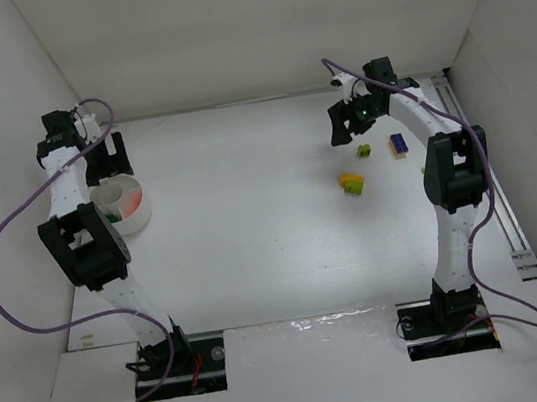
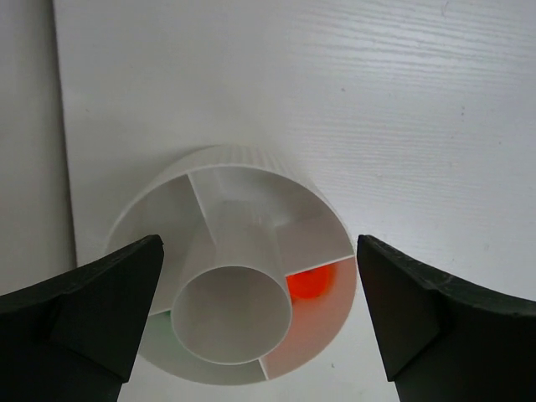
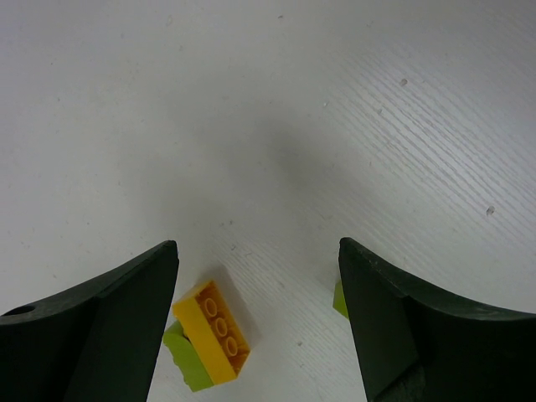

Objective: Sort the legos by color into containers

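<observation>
While L end effector gapes above bowl, legos sit far R.

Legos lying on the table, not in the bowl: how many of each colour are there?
Yellow legos: 1
Lime legos: 2, one under the yellow
Blue legos: 1
Orange legos: 1, under the blue
Total: 5, not counting a green speck half hidden by the right arm.

- Lighting: bright, even, diffuse from overhead; white table slightly washed out.
- Glare: shiny strip on near ledge.
- Shadows: soft grey patch, right wrist view.
- Focus: dark fingers soft-edged close up.
</observation>
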You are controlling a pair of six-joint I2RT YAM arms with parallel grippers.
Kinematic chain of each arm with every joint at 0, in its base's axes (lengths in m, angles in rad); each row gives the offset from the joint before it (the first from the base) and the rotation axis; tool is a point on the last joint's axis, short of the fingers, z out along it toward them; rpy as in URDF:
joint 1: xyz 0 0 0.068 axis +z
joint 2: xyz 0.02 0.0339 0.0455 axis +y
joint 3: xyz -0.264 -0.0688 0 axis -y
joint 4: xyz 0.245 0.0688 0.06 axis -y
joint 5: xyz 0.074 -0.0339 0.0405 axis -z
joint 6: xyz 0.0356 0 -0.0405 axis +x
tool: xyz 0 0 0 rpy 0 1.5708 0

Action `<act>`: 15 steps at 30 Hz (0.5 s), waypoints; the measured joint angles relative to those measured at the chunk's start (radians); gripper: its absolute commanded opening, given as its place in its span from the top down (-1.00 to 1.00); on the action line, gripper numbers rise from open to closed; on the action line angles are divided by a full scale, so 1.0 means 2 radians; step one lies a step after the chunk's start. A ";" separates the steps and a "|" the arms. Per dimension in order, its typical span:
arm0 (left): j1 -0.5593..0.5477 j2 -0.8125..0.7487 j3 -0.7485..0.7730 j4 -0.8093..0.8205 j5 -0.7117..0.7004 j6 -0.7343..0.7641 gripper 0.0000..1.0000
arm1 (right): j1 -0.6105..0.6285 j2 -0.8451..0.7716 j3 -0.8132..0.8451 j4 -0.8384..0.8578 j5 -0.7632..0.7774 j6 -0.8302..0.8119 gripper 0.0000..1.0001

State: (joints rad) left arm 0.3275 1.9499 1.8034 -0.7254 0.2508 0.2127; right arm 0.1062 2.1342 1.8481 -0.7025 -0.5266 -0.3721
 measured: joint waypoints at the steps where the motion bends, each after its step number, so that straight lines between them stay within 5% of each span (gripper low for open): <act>1: -0.001 0.000 -0.006 -0.001 0.002 -0.003 -1.00 | 0.000 0.000 0.000 0.000 0.000 0.001 -0.64; 15: -0.021 0.000 -0.026 0.009 0.004 -0.021 -1.00 | 0.002 0.000 0.000 0.000 0.002 0.011 -0.64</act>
State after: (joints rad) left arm 0.2852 1.9491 1.7523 -0.7074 0.2596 0.1707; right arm 0.1112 2.1342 1.8481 -0.7021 -0.5220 -0.3504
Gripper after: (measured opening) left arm 0.997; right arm 0.820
